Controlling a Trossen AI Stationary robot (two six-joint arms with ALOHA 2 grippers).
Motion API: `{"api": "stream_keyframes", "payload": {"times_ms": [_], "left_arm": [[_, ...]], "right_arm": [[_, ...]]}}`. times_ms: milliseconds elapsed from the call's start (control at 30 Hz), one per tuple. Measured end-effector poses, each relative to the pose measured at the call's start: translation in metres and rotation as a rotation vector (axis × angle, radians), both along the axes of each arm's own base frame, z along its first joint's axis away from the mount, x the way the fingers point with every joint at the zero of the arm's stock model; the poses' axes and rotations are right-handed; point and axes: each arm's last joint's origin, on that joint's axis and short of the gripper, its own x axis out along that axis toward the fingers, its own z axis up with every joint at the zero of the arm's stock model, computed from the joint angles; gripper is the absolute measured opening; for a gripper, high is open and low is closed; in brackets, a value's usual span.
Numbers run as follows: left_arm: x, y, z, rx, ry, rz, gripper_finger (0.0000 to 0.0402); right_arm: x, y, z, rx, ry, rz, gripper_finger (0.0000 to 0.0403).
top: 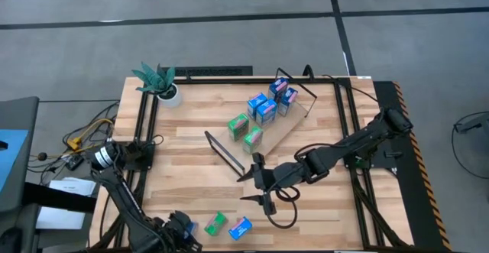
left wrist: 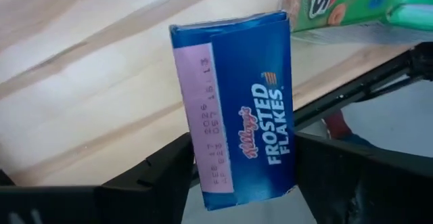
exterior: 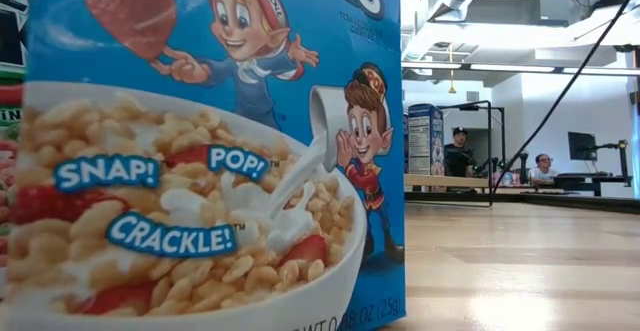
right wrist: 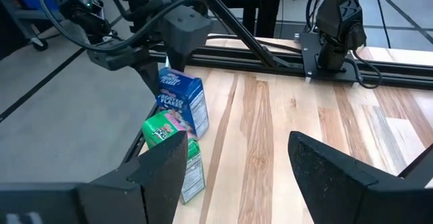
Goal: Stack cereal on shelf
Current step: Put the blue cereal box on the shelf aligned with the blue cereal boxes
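Left gripper (left wrist: pixel 237 176) at a blue Frosted Flakes box (left wrist: pixel 233 105) on the near edge of the desk (top: pixel 191 142).

In the left wrist view the blue box stands between the left gripper's two dark fingers (left wrist: pixel 152 183), its long axis running straight away from the gripper, a pale pink date panel beside the white brand lettering; the fingers sit close at both sides, but whether they already press it I cannot tell. Just beyond the box lies a green box (left wrist: pixel 352 4). The right gripper (top: pixel 258 183) hangs mid-desk with its fingers apart and nothing between them, just beside the near end of the shelf (top: pixel 286 127), whose light-wood board runs diagonally away and carries blue and green boxes.
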Motion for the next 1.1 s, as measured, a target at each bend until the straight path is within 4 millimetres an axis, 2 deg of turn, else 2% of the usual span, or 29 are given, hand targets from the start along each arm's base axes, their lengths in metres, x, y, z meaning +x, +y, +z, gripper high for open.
{"api": "stream_keyframes", "payload": {"times_ms": [333, 500, 667, 900, 1100], "left_arm": [[0.003, -0.001, -0.004, 0.002, -0.002, -0.010, 0.0158], [0.005, 0.001, 0.001, 0.013, -0.027, -0.057, 0.0143], [0.005, 0.009, 0.014, 0.019, -0.044, -0.123, 0.0142], [-0.009, 0.026, 0.032, 0.027, 0.080, -0.187, 0.0142], [-0.018, 0.046, 0.065, 0.031, -0.022, -0.252, 0.0142]], "right_arm": [[0.001, -0.002, 0.000, -0.002, 0.004, -0.006, 0.0282], [0.002, -0.005, 0.000, -0.002, 0.003, -0.012, 0.0282], [0.003, -0.009, 0.001, -0.001, 0.000, -0.022, 0.0282], [0.004, -0.011, 0.002, 0.012, -0.004, 0.004, 0.0282], [0.006, -0.013, 0.003, 0.039, -0.009, 0.057, 0.0282]]}}
